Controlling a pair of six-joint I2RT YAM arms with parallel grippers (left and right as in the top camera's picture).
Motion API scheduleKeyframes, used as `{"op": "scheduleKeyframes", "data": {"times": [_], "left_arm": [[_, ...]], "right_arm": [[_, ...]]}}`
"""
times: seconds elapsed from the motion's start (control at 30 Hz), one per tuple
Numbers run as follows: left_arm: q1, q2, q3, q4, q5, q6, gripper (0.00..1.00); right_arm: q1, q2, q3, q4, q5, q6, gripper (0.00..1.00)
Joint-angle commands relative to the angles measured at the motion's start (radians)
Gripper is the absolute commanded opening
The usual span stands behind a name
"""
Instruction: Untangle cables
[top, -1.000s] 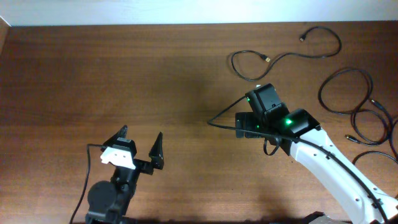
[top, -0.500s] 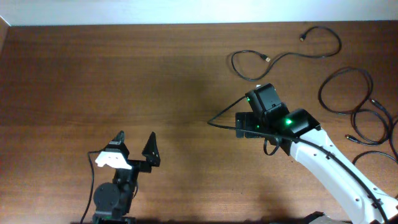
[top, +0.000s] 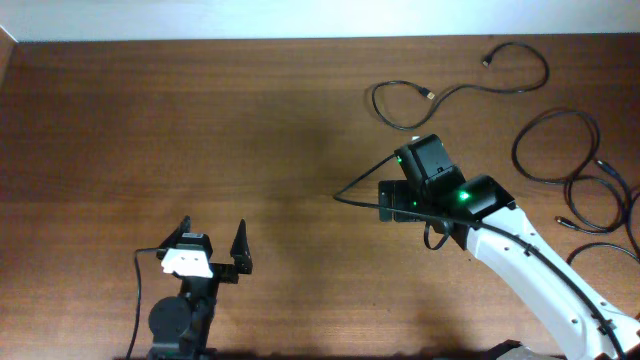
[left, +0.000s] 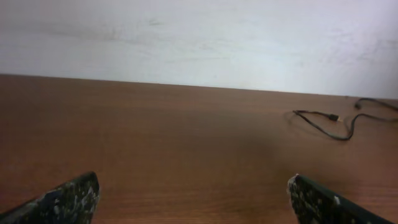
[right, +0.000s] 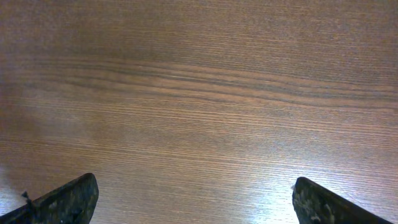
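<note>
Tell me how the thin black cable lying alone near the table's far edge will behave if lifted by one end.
The thin black cable lies in loose curves and a loop, so it is probably floppy and would drape and trail. It looks slender, so likely light. Its small plug end may swing or drag on the wooden table.

Thin black cables: several loose loops overlapping, lying flat, far right. One long cord lies apart (metallic plug tips).
</note>
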Motion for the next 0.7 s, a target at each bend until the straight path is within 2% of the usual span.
{"op": "scheduleKeyframes", "data": {"times": [0.0, 0.67], "left_arm": [[0.007, -0.01, -0.002, -0.01, 0.008, 0.078, 0.99], [0.0, -0.01, -0.001, -0.006, 0.008, 0.077, 0.99]], "right_arm": [[0.003, 0.005, -0.008, 0.001, 0.002, 0.008, 0.99], [0.003, 0.005, -0.008, 0.001, 0.002, 0.009, 0.99]]}}
